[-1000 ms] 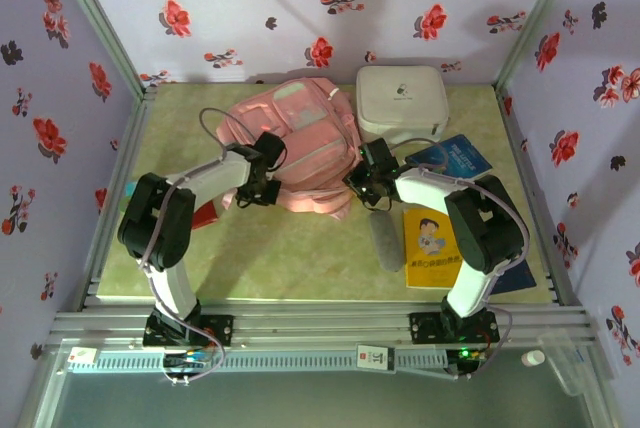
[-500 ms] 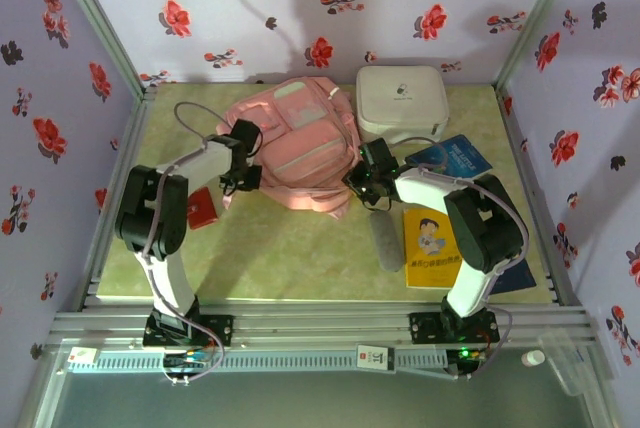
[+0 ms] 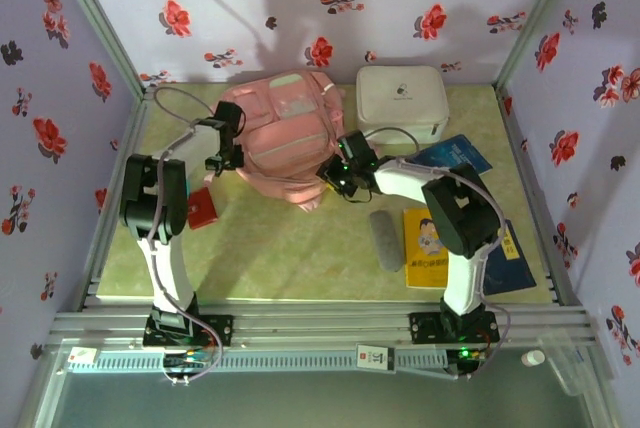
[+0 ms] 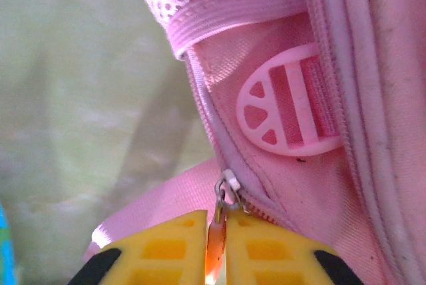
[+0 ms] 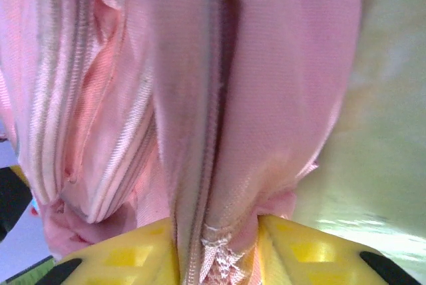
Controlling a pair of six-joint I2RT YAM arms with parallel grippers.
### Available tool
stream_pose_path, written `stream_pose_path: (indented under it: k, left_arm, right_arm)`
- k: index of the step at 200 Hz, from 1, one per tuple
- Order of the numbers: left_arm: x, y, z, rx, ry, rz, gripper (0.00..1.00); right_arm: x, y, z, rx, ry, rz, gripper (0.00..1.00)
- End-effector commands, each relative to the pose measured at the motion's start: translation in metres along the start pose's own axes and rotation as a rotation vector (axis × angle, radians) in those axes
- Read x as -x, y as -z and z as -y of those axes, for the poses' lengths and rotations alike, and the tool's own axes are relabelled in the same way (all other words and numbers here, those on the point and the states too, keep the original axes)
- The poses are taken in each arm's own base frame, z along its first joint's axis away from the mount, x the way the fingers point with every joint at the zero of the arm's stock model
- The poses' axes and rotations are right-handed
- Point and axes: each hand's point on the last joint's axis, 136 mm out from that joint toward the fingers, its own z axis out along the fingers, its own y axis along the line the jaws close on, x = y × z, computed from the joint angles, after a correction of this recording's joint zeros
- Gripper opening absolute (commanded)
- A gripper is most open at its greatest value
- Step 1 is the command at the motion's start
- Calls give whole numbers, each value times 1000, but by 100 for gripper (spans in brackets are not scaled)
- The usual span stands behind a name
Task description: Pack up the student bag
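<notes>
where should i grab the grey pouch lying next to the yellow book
Grip the grey pouch across its narrow middle, coming straight down from above. It lies flat with its long axis running roughly near to far, so the jaws should close left to right. The yellow book sits close on its right, so the finger on that side probably has little room.

Table (image 3: 270, 248), pale green-yellow top, is carrying:
- pink student bag (image 3: 285, 133), resting toward the back
- white rounded hard case (image 3: 402, 98), sitting just right of the bag
- blue book (image 3: 455, 156), lying in front of the case
- yellow book (image 3: 430, 246), lying nearer and overlapping a dark blue book (image 3: 512, 266)
- grey oblong pouch (image 3: 384, 238), lying just left of the yellow book
- small red item (image 3: 203, 208), lying at left
</notes>
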Motion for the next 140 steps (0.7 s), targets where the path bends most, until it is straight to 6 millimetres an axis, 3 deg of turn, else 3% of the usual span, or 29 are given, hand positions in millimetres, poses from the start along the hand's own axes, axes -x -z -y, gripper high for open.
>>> stream_pose_path:
  k: [1, 23, 49, 103, 122, 140]
  left_arm:
    - [10, 21, -31, 100, 74, 15, 24]
    - [7, 57, -39, 90, 125, 24, 37]
    - [-3, 97, -38, -9, 184, 61, 59]
    - [-32, 151, -31, -208, 207, 144, 87]
    - [-41, 159, -27, -263, 187, 182, 96]
    - [-48, 165, -22, -313, 164, 206, 100]
  right_arm:
    - [-5, 3, -26, 26, 142, -36, 40]
    - [-1, 27, -13, -63, 234, -19, 54]
    - [10, 72, 7, -202, 340, 39, 67]
    - [30, 175, 121, -637, 291, 240, 76]
    - [24, 189, 152, -688, 210, 246, 77]
    - [18, 190, 168, -684, 118, 254, 78]
